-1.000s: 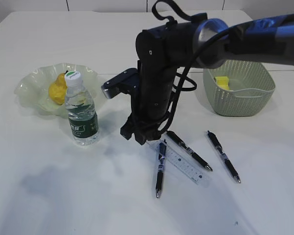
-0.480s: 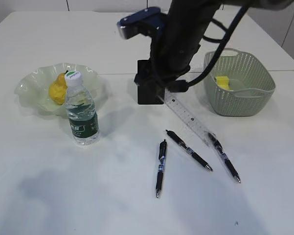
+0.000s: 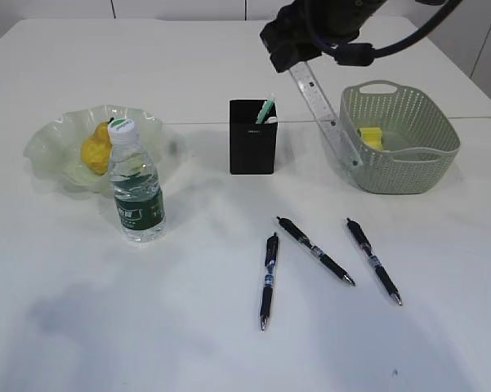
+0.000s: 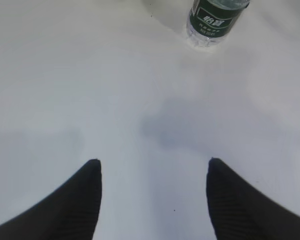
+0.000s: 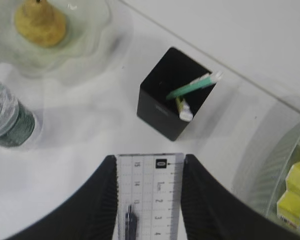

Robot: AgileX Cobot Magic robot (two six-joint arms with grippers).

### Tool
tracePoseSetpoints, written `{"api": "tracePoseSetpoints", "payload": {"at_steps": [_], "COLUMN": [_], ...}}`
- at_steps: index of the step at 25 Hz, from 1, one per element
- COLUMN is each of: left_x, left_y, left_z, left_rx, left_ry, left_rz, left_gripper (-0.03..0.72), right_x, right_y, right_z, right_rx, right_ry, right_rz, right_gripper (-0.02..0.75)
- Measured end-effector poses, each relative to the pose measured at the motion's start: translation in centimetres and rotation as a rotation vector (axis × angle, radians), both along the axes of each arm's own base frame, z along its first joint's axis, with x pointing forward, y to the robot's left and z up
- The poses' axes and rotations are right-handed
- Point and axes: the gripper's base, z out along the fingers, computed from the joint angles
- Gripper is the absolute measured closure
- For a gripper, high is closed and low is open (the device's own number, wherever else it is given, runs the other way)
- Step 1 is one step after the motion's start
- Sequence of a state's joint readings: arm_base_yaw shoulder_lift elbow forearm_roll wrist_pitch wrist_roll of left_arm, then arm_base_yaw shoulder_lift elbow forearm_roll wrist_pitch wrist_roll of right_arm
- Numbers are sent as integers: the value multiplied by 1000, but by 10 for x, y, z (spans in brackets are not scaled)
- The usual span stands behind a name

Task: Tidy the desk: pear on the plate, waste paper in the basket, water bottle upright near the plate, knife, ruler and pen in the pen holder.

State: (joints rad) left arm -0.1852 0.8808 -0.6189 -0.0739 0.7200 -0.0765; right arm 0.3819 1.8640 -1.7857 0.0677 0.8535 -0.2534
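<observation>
My right gripper is shut on the transparent ruler and holds it high, hanging at a slant between the black pen holder and the green basket. In the right wrist view the ruler sits between the jaws, above and in front of the pen holder. A green knife stands in the holder. The pear lies on the plate. The water bottle stands upright by the plate. Yellow waste paper lies in the basket. My left gripper is open over bare desk.
Three black pens lie on the desk in front of the holder: one at the left, one in the middle, one at the right. The bottle's base shows at the top of the left wrist view.
My right gripper has lifted the ruler off the desk from among the pens and carried it up and back to the right. The pen holder is now uncovered.
</observation>
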Motion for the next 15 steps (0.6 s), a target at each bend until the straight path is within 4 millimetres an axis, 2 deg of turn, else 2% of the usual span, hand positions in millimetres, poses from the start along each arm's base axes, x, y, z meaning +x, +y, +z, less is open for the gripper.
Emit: {"api": "tracePoseSetpoints", "payload": {"at_steps": [5,10,15], "left_x": [-2,-2,-2], "left_y": [0,0,0], "left_z": [-1,-2,-2], "left_rx": [4,5,5], "left_ry": [23,27,27], "left_rz": [-2,-2,-2], "left_gripper": [223,223,223], "right_x": [16,35,54], "right_y": [5,11,4], "right_z": [3,-14,-27], "right_rx": [67,98,161], "right_ry": [-149,-224,-278], "right_rz": [-15,-27,-78], "right_gripper": [456,457,457]}}
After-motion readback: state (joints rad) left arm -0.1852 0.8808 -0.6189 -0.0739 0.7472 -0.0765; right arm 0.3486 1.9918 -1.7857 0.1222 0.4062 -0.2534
